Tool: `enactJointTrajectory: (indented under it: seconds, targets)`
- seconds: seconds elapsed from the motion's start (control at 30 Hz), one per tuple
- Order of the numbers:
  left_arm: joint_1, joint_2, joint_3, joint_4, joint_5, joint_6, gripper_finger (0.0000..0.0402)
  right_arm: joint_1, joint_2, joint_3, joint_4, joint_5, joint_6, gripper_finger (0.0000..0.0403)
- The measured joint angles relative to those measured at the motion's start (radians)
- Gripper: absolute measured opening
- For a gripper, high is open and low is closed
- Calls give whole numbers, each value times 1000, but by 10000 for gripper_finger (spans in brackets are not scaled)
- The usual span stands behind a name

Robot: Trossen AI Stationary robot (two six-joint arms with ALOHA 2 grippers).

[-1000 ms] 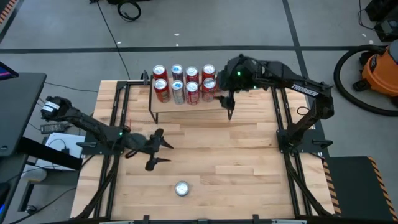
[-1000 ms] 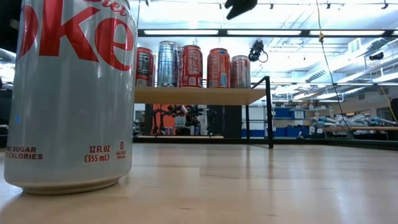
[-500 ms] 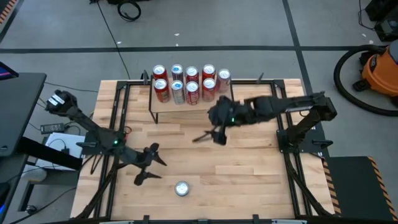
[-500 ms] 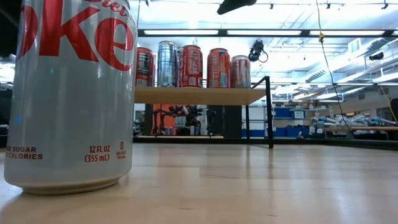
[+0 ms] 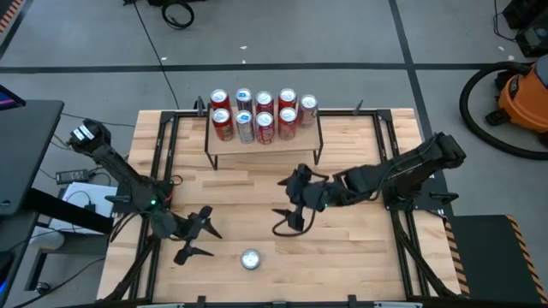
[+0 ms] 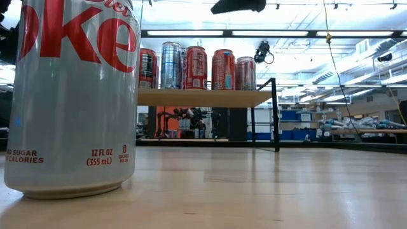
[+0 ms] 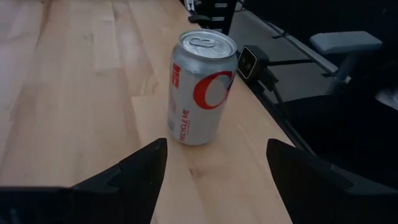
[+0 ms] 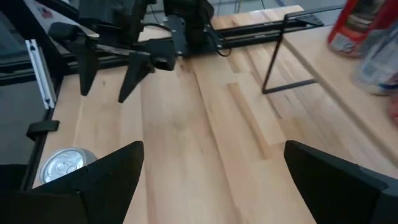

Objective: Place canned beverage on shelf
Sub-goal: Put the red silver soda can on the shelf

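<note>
A silver Diet Coke can stands upright on its base on the wooden tabletop near the front edge; it fills the left of the low view and shows in the left wrist view. My left gripper is open, just left of it, fingers pointing toward it, touching nothing. My right gripper is open and empty over the table's middle. The shelf stands at the far edge with several red and silver cans upright on its board.
Black metal frame rails run along the table's left and right sides. The shelf's thin black legs stand on the tabletop. Bare wood lies between the shelf and the silver can. A small black camera sits at the table edge behind the can.
My right gripper has left the shelf's right end, going toward the near edge and leftward and coming lower over the table's middle. My left gripper has gone toward the near edge, closer to the silver can. The cans have stayed still.
</note>
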Motion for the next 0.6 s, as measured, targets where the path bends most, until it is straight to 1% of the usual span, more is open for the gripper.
enactJointTrajectory:
  seconds: [0.13,0.23,0.33,0.4,0.53,0.6]
  targets:
    - [0,0,0,0,-29,3,286,12,0,-159,185,28,-3,399]
    - [16,0,0,0,-29,43,286,7,0,-285,393,6,-23,399]
    - [45,1,0,0,-28,52,286,-7,0,-398,566,0,-74,399]
    - [74,2,0,2,-28,44,286,-18,0,-445,663,1,-137,399]
    - [120,2,11,16,-30,43,286,-32,0,-489,734,70,-287,399]
    - [124,3,66,-59,-32,54,286,-39,0,-494,739,96,-321,399]
